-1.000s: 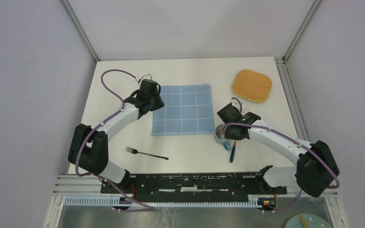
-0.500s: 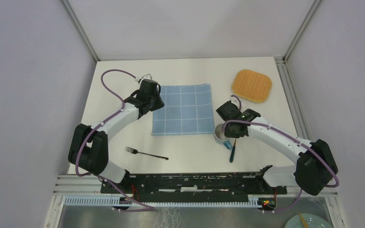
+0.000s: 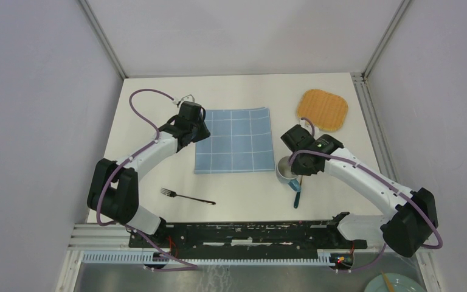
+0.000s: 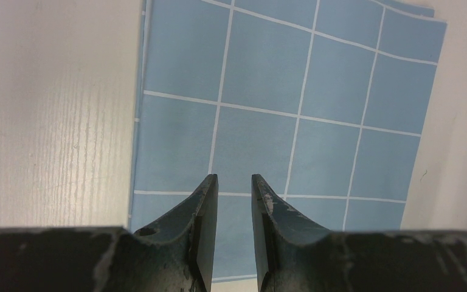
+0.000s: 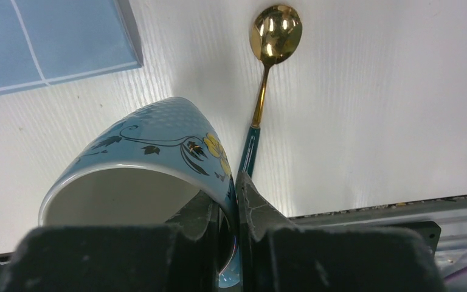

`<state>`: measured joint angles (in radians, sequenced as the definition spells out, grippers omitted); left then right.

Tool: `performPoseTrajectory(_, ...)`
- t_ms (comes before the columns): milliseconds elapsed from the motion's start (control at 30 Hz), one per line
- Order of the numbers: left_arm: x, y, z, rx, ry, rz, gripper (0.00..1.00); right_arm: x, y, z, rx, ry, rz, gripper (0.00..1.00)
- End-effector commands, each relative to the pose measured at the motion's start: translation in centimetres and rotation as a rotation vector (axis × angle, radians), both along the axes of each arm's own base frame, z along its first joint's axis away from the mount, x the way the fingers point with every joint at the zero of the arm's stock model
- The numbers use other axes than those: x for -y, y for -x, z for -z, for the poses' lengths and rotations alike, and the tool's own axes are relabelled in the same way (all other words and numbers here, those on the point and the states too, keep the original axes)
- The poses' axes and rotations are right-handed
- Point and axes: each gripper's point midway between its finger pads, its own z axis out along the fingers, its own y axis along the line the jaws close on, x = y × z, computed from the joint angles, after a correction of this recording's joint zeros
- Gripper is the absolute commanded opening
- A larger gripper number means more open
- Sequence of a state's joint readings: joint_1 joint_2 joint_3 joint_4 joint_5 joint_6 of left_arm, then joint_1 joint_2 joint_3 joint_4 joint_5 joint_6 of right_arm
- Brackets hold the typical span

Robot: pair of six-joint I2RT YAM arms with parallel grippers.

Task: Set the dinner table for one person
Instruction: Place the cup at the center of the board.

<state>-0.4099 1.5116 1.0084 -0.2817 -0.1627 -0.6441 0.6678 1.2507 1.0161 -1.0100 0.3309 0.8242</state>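
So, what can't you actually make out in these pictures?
- Right wrist view: the right gripper covers the near side of the mug, so whether it has a handle cannot be told.
- Top view: the bowl of the spoon is hidden under the right gripper.
- Top view: the plate at the bottom right is cut off by the frame edge; what lies on it is too small to name.
- Left wrist view: whether the left gripper touches the blue cloth does not show.

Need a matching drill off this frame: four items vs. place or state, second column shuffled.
1 mug
2 fork
3 woven mat
4 checked cloth

A far right part of the table
B rim pinched by the right claw
C under the open left claw
D near edge, left of centre

Pairs: 1-B, 2-D, 3-A, 4-C
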Motion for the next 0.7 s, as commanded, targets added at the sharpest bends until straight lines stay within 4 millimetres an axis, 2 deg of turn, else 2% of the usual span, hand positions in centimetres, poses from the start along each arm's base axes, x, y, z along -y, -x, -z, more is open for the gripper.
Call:
performPoseTrajectory(0,0.3,-0.7,-2.7,0.068,0.044,-0.014,0.34,0.0,0.7,-1.6,0.012,-0.038,0.015,0.0)
performPoseTrajectory(233,0.3,-0.7,-2.7,0.068,0.046,-0.014,0.33,0.2,1.1,-0.2,-0.014,-0.023,0.004,0.0)
performPoseTrajectory(467,0.1,-0.6,-2.8,0.068,0.037,-0.015,0.33,-0.4,1.5,1.7,-0.052,-0.051,0.005,0.0)
performPoseTrajectory(667,0.1,-0.7,-2.9,0.069,0.038,-0.015,0.33,-0.8,1.3,2.2,-0.06,-0.051,-0.006,0.0)
